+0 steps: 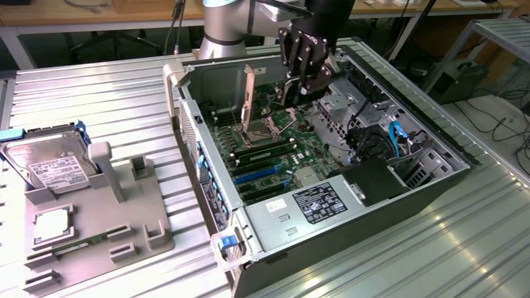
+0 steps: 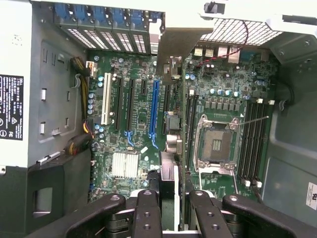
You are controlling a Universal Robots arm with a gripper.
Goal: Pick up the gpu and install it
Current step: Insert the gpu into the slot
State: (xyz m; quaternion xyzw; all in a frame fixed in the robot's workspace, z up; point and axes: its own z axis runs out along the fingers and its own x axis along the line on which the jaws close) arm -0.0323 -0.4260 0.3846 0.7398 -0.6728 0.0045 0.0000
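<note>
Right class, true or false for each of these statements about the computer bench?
1. The tool is above the open computer case. True.
2. The hard drive sits inside the case. False: it stands in the grey holder on the exterior view's left.
3. The tool grips the gpu. True.
4. A cooler covers the processor socket. False: the socket is uncovered.

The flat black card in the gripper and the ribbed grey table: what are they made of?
Flat black card: probably matt circuit board, seen edge-on, with a dull metal bracket. Ribbed grey table: likely aluminium, given its brushed sheen and straight grooves.
</note>
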